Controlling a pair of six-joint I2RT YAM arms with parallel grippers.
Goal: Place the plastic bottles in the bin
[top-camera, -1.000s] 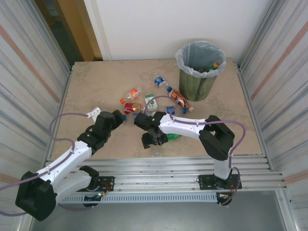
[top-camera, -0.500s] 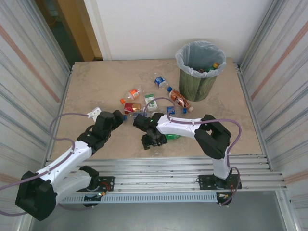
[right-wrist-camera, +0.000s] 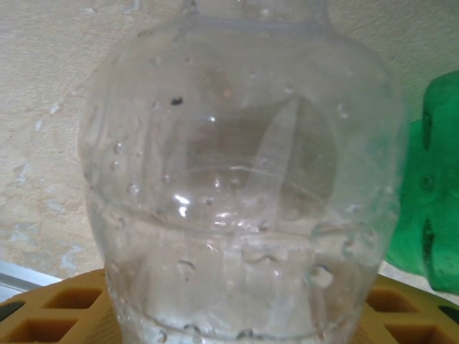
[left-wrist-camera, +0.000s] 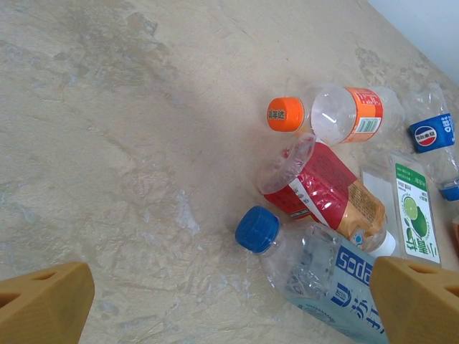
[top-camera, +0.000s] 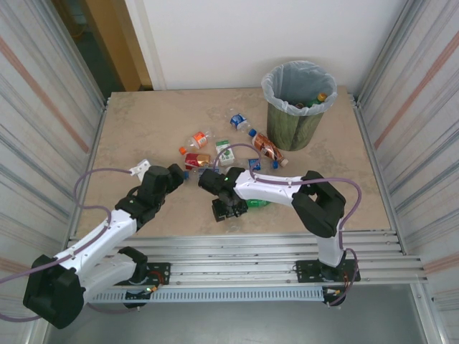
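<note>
In the left wrist view, a Pepsi roundel with tiny wording sits on the blue label (left-wrist-camera: 430,132) at two o'clock. The blue-capped bottle (left-wrist-camera: 310,274) at five o'clock carries large white tilted letters, only partly readable. The print on the orange cap (left-wrist-camera: 285,114) is illegible.

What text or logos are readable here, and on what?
"soda", probably; upright but tilted: blue label of the blue-capped bottle.
Round Pepsi-style logo, wording too small to read: blue-label bottle.
Orange cap: print too small.
Lime label: characters blurred.
Red-label bottle: fine print unreadable.
Clear bottle: no text.
</note>
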